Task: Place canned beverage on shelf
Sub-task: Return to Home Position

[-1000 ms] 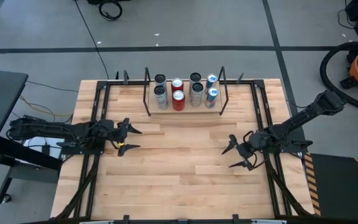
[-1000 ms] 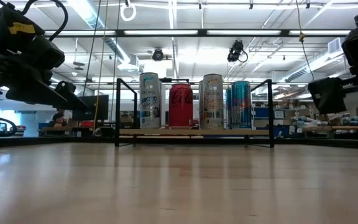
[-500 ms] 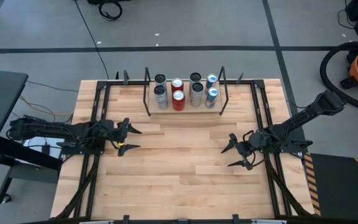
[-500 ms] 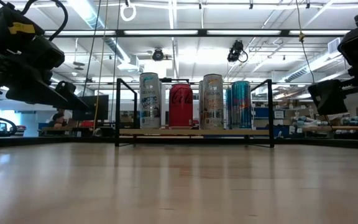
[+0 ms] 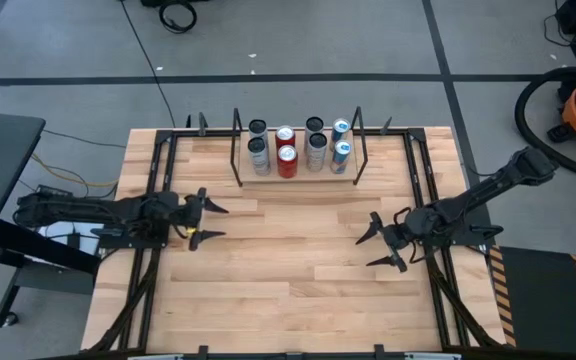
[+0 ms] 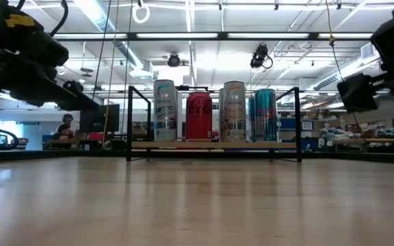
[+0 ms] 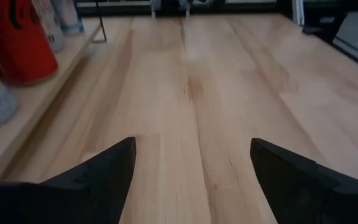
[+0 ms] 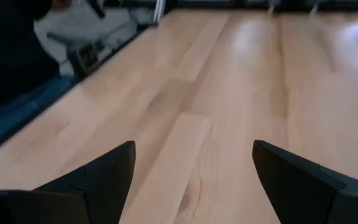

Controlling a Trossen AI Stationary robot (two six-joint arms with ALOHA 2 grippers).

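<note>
Presently, stocked shelf at bench far edge, well beyond left gripper and right gripper, both splayed wide, empty.

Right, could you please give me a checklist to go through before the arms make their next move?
1. Left hand open and empty: ok.
2. Right hand open and empty: ok.
3. Eight cans upright on the shelf: ok.
4. Both hands apart from the shelf: ok.
5. Like cans paired front to back: ok.
6. Home pose reached: cannot tell.
</note>
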